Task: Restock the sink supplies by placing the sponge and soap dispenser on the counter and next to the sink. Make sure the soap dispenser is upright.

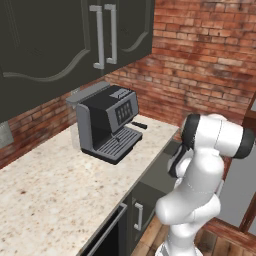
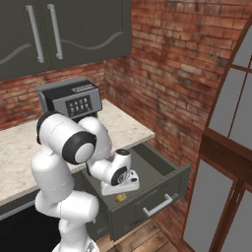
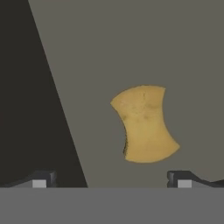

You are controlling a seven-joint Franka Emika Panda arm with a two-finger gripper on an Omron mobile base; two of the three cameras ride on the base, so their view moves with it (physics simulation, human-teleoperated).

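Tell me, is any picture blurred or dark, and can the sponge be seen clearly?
Hand view: sharp, evenly lit, the sponge clear on the grey drawer floor, dark shade at left. Right base view: sharp, but the sponge is tiny under the end effector. Left base view: clear, no glare.

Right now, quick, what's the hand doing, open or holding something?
Hand: open, holding nothing, poised above the sponge in the drawer.
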